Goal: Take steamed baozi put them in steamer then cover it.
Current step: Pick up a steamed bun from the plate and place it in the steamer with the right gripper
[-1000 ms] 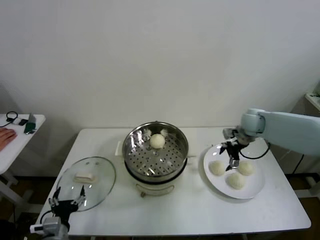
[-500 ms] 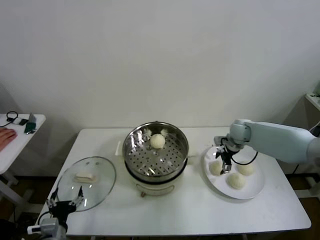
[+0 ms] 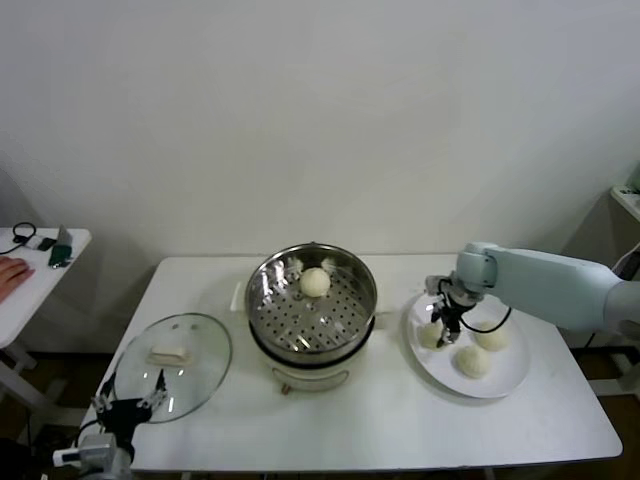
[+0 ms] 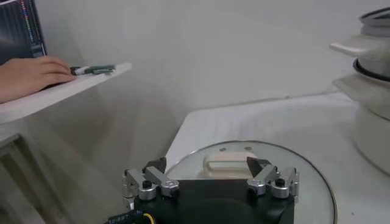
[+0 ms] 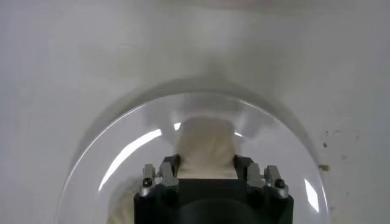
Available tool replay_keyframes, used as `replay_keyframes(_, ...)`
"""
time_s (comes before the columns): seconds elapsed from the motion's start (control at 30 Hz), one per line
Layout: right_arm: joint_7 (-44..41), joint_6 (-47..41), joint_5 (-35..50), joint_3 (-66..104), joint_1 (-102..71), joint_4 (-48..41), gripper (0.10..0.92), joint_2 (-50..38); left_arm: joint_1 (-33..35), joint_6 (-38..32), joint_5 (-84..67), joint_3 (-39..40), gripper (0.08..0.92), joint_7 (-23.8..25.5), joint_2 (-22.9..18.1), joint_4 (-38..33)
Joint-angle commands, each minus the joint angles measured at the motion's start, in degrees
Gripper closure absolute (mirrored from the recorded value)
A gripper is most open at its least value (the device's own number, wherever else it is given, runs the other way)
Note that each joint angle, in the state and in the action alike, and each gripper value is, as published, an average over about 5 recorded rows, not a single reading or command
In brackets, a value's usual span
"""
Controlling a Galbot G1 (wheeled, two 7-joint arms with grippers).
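left gripper [image 3: 128, 411] parked at table's [image 3: 380, 425] front left corner, fingers spread wide, just short of the cover [image 3: 172, 365] lying flat on the table. steamer [image 3: 311, 300] uncovered mid-table, one baozi [image 3: 315, 282] on its tray. right gripper [image 3: 441, 325] clamped on a baozi [image 3: 431, 336] on the white plate [image 3: 505, 380]; two more baozi [image 3: 482, 348] beside it.

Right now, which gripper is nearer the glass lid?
Left. The left gripper hovers open at the glass lid's near edge; the right gripper grips a baozi beyond the steamer.

Right pincer [image 5: 206, 172] clamps 1 baozi [image 5: 206, 146] over white plate [image 5: 122, 152].
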Motion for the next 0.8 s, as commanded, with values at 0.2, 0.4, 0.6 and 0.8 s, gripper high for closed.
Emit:
replay_keyframes(0.2, -8.9, 4.2, 8.8, -12.2, 28.6, 3.6, 0.423, 1.2, 0.1, 0.0, -0.7, -0.1, 0.177, 0.0, 0.5, -0.8)
replay_keyframes(0.4, -10.3, 2.2, 19.4, -11.2, 40.1, 8.2, 0.421, 6.5, -0.2, 0.1, -0.7, 0.4, 0.177, 0.0, 0.8, -1.1)
replay_keyframes(0.6, -7.6, -2.0, 26.6, -1.9, 39.6, 11.9, 0.423, 16.5, -1.0, 0.1, -0.7, 0.8, 0.177, 0.1, 0.7, -0.8)
replay_keyframes(0.8, -4.3, -4.3, 26.8, 2.4, 32.1, 9.5, 0.423, 28.0, -1.3, 0.1, -0.8, 0.7, 0.177, 0.1, 0.6, -0.7)
